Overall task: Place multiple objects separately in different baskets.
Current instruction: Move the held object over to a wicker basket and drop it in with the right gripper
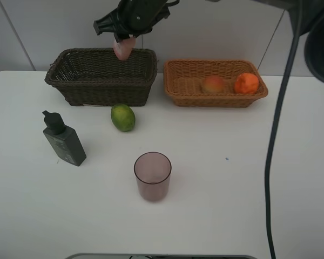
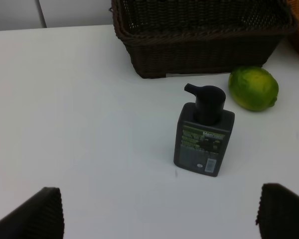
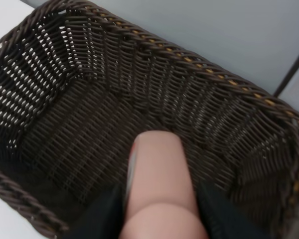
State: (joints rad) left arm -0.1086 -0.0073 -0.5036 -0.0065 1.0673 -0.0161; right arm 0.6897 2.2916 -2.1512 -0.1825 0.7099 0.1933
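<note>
Over the dark brown basket (image 1: 100, 75), far left, your right gripper (image 1: 124, 33) is clamped on the pink bottle (image 1: 122, 48). Your left gripper (image 2: 159, 214) stands spread wide before the dark bottle (image 2: 204, 132); you can read "Men" on its label, the rest too small. Right of it lies the green citrus (image 1: 123, 117), with the cup (image 1: 152, 175) nearer. The peach (image 1: 213, 84) and orange (image 1: 247, 83) sit in the tan basket (image 1: 175, 91).

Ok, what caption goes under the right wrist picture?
Right tool holds the pink bottle over the dark basket.
</note>
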